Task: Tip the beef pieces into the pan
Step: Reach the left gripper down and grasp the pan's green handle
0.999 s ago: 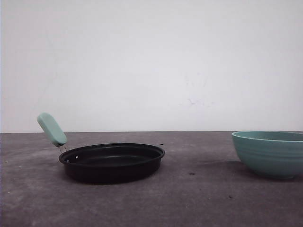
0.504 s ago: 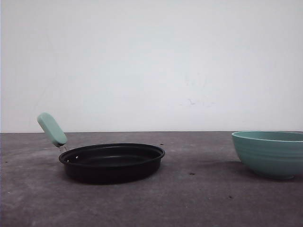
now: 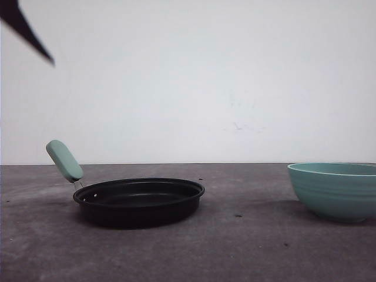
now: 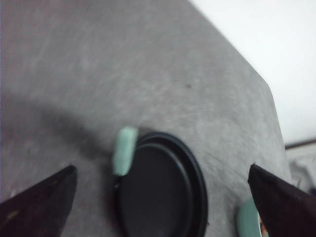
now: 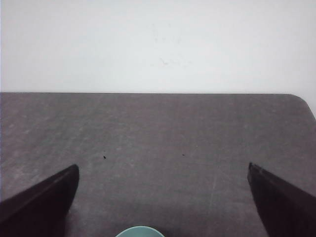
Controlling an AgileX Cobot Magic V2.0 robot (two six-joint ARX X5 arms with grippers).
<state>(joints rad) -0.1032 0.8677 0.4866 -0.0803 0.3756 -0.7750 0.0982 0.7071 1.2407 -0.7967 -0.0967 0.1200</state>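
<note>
We are hovering our left gripper (image 4: 160,197), fingers spread and empty, above the black frying pan (image 3: 139,200) on the table's left side; the teal bowl (image 3: 335,189) is sitting far right, under our open right gripper (image 5: 160,197).

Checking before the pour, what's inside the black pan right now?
The pan looks empty: the left wrist view shows its bare black floor, no beef. From the front, the near rim hides most of the floor.
</note>
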